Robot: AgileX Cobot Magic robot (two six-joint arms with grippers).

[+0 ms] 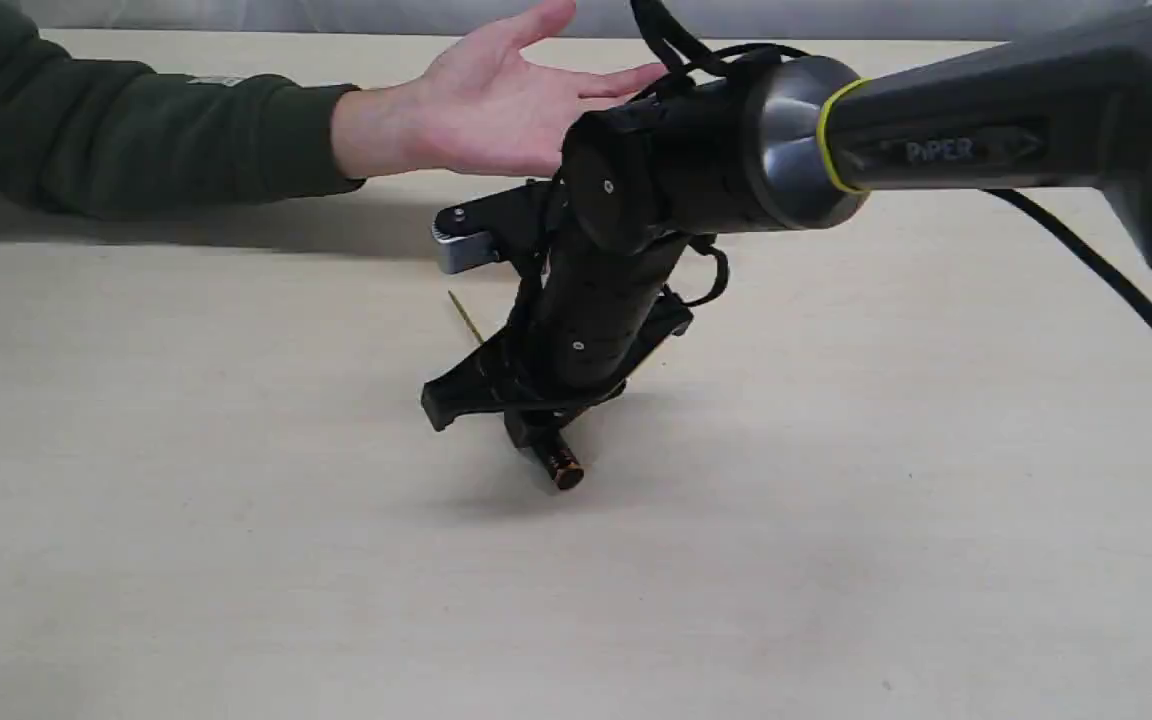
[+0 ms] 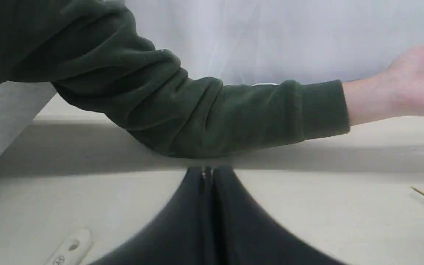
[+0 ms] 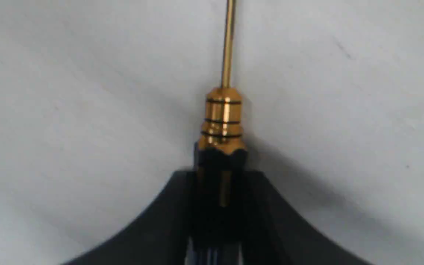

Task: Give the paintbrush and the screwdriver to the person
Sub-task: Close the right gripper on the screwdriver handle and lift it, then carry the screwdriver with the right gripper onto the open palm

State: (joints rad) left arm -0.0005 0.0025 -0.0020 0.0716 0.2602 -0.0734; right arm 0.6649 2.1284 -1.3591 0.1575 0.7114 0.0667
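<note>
In the right wrist view my right gripper (image 3: 219, 176) is shut on the black handle of the screwdriver (image 3: 222, 117); its gold rings and thin shaft stick out past the fingertips. The exterior view shows that gripper (image 1: 526, 405) low over the table's middle, with the screwdriver (image 1: 564, 468) slanted in it, handle end toward the camera. The person's open hand (image 1: 506, 100) is held palm up just behind the arm, on a dark green sleeve (image 1: 136, 130). My left gripper (image 2: 207, 173) is shut and empty. Only the pale handle end of the paintbrush (image 2: 70, 250), with its hole, shows, lying on the table beside it.
The right arm's black forearm (image 1: 936, 150) spans the upper right of the exterior view, and a black cable (image 1: 1136, 300) hangs from it. The person's forearm (image 2: 215, 117) is held out above the beige table (image 1: 236, 550) right in front of my left gripper.
</note>
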